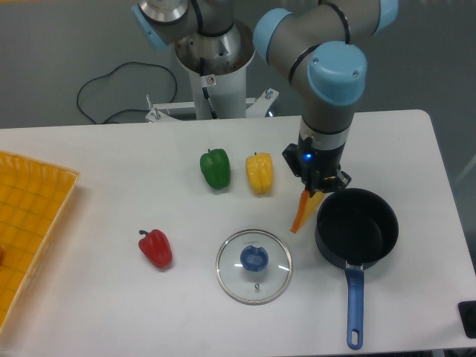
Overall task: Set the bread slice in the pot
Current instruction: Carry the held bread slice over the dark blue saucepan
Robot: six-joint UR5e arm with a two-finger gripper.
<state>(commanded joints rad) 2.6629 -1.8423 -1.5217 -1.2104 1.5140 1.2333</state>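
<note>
The thin, flat yellow-orange toy bread slice (300,214), seen edge-on as a narrow orange wedge, hangs from the gripper (314,192) just left of the small round dark navy saucepan with a long blue handle, the pot (357,227). Its lower tip points down and to the left, toward the white desk (111,171); whether it touches the surface cannot be told. The jaws are clamped on the slice's upper end.

As a judgement, the pickup is done and the carry is nearly complete: the slice sits beside the pot's left rim but not over the opening, and the pot looks empty. What is left is a short shift to the right over the rim, then letting go.

Further out, a round glass lid with a blue knob (254,266) lies near left of the pot. A yellow bell pepper (259,172) and a green one (216,168) stand farther back, a red pepper (155,248) lies to the left, and a yellow tray (33,216) sits at the left edge.
</note>
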